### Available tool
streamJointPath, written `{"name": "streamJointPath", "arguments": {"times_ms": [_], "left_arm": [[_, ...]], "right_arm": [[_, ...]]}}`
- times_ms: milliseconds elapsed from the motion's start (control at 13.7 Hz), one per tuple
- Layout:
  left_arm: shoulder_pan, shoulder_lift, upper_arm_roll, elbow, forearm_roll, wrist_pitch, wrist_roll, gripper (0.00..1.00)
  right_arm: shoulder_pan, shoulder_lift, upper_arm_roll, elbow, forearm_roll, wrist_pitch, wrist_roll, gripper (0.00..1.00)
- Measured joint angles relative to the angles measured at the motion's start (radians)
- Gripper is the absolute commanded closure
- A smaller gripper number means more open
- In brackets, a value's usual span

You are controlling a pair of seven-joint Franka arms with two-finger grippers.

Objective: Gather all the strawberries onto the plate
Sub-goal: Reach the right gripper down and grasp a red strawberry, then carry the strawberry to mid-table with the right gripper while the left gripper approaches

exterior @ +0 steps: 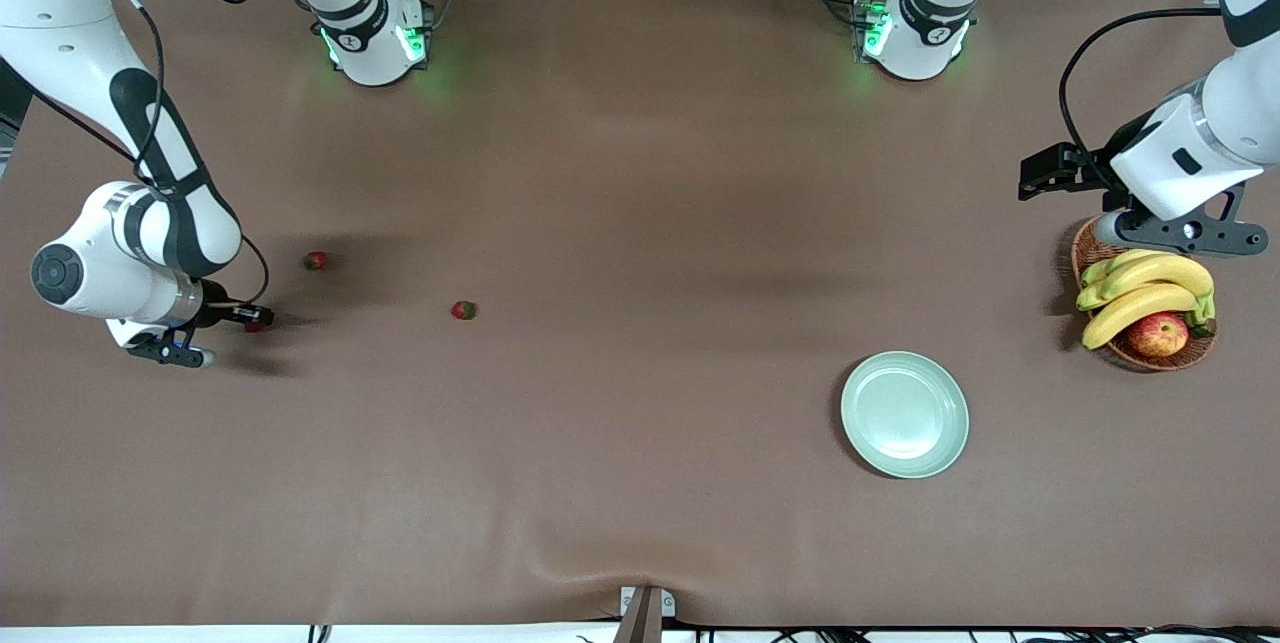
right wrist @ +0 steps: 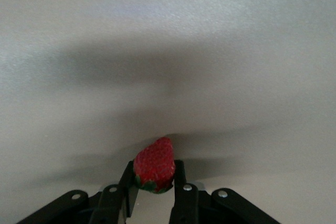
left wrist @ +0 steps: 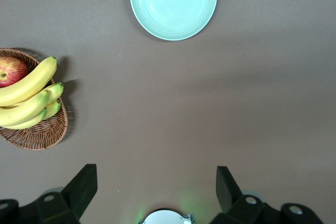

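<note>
Strawberry [right wrist: 154,164] pinched in closed right gripper [right wrist: 152,182]; plate [exterior: 905,414] at its 3 o'clock; left gripper [left wrist: 156,182] fully open, waiting high above table beside basket [exterior: 1145,355].

A brown wicker basket [exterior: 1097,253] sits on the desk [exterior: 640,173] at the left arm's end. A bunch of yellow bananas [exterior: 1140,295] lies across it, green at the stems, and a red-yellow apple [exterior: 1158,334] rests in it just beside the bananas, on the side nearer the front camera. The desk's covering is plain matte brown, with a slight ripple at its near edge, above a small metal bracket [exterior: 645,606]
</note>
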Motion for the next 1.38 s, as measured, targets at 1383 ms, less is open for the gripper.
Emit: {"name": "streamJointPath", "arguments": {"times_ms": [1383], "left_arm": [[-0.027, 0.003, -0.060, -0.072, 0.000, 0.066, -0.077, 0.00]], "right_arm": [[0.308, -0.028, 0.013, 0.402, 0.333, -0.641, 0.626, 1.00]]}}
